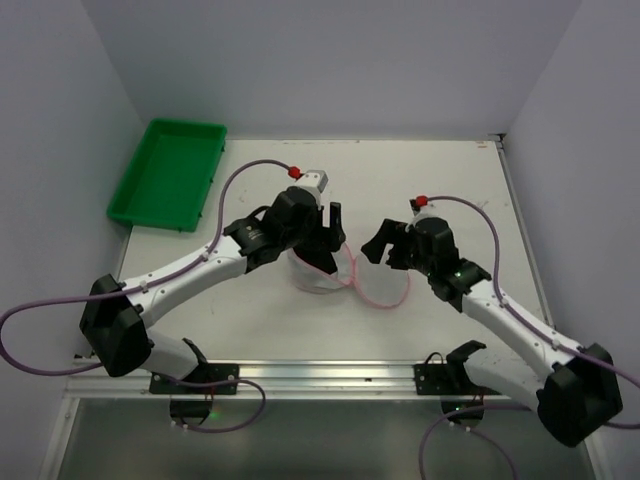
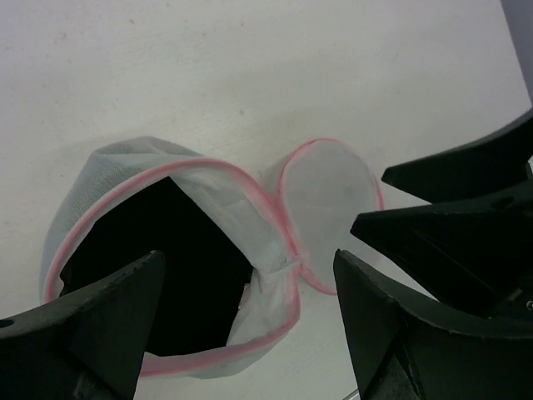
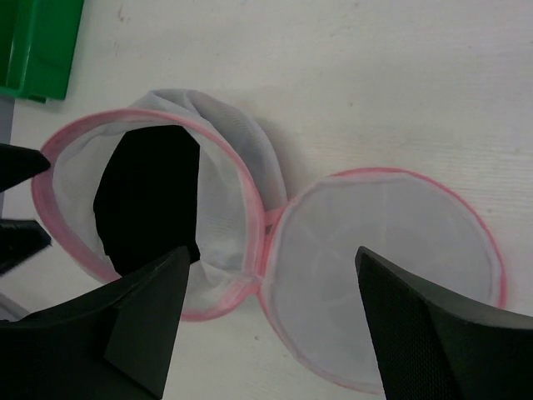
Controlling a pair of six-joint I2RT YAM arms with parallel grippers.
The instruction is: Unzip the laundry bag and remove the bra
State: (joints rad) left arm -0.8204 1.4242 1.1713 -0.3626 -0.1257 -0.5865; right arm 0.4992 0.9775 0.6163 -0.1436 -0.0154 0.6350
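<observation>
The laundry bag lies unzipped at the table's middle, white mesh with pink trim. Its round lid is flipped open to the right, still joined at the hinge. A black bra fills the open mouth of the bag; the lid sits tilted beside it. The right wrist view shows the same bag, bra and lid. My left gripper hovers open and empty over the bag's mouth. My right gripper hovers open and empty over the hinge and lid.
A green plastic tray stands at the back left, its corner also in the right wrist view. The two grippers face each other closely over the bag. Grey walls enclose the table on three sides.
</observation>
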